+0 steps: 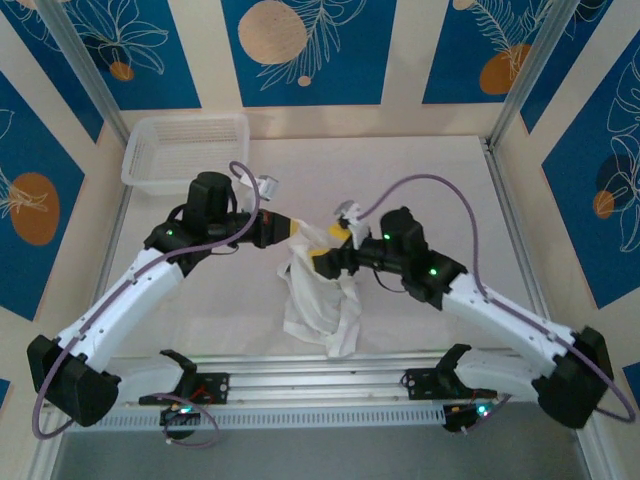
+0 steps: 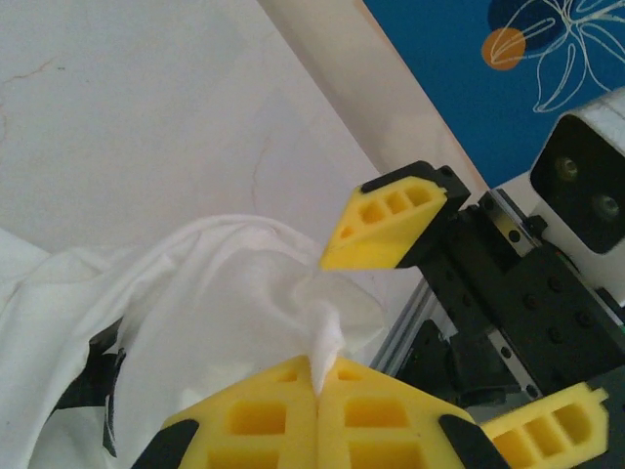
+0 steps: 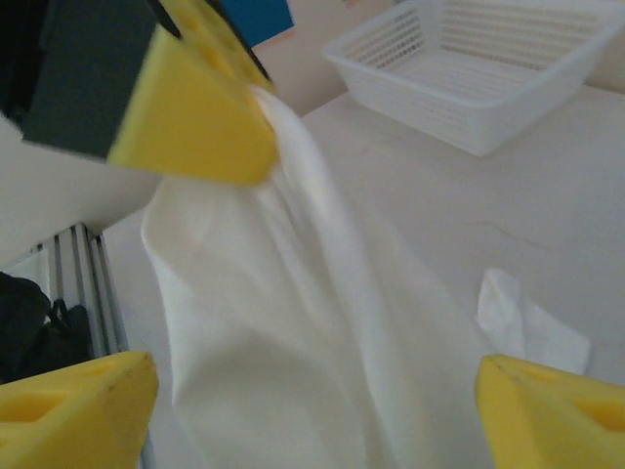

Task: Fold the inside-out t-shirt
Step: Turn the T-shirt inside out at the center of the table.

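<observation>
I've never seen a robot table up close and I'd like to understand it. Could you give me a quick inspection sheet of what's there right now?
Surface: pale table with faint marks.
Job's things: white t-shirt, bunched and lifted in the middle, its lower part resting on the table.
Clutter: white plastic basket at the far left corner, empty.
Grippers: left gripper shut on the t-shirt; right gripper open, cloth hanging between its fingers.
Cables: purple cables loop off both arms.
Surroundings: blue patterned walls and metal frame posts.
</observation>
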